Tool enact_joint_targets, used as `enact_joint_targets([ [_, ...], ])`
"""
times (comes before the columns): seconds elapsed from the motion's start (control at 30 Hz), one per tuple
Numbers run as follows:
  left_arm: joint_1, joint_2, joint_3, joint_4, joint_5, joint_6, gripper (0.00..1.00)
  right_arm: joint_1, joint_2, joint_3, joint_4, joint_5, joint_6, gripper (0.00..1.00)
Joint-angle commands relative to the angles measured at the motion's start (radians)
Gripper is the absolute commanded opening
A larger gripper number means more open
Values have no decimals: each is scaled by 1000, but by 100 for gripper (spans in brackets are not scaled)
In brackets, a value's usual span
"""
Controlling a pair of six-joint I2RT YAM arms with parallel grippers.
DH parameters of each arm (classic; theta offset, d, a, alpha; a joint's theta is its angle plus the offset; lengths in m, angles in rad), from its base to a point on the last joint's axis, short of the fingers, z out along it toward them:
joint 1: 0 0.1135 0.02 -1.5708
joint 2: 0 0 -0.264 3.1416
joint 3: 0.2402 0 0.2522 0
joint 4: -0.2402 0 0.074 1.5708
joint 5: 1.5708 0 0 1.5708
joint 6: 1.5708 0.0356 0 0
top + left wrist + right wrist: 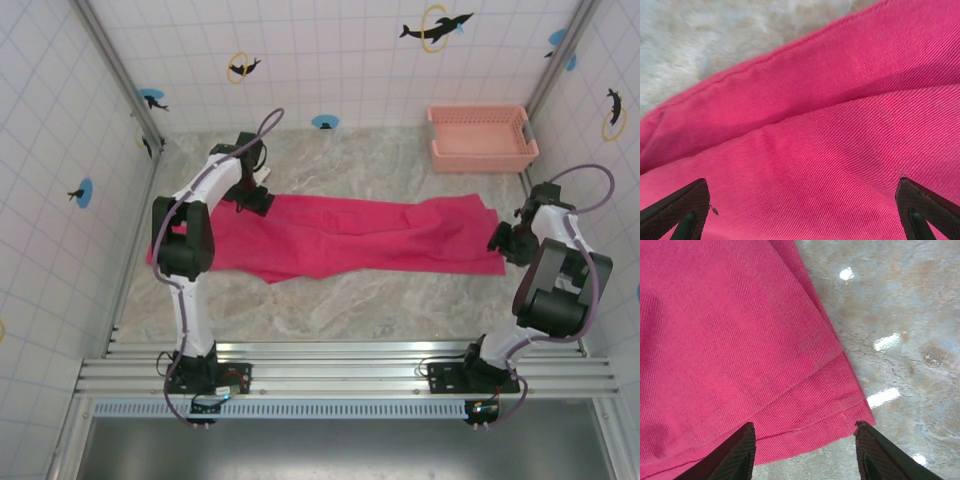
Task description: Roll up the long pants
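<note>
Magenta-red soft cloth long pants lie flat across the grey marbled table, likely so rolling can start at the hem the right gripper straddles, jaws apart, while the left gripper, spread wide, hovers over the opposite end.
</note>
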Motion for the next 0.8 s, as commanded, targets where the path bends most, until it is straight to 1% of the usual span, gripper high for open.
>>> enact_joint_targets([
  [0.0, -6, 32, -15, 16, 38, 19, 98, -4, 34, 21, 8, -23, 27, 54],
  [0.17, -9, 42, -15, 20, 53, 19, 97, -4, 95, 30, 43, -46, 55, 52],
  [0.37, -8, 25, -15, 15, 50, 21, 97, -11, 132, 19, 102, -51, 79, 48],
  [0.63, -7, 6, -22, 8, 42, 24, 97, -33, 138, 14, 148, -23, 87, 44],
  [0.7, -8, 4, -26, 9, 42, 24, 98, -42, 145, 13, 158, -30, 89, 40],
  [0.77, -7, 4, -30, 10, 41, 25, 97, -48, 151, 7, 172, -35, 90, 33],
])
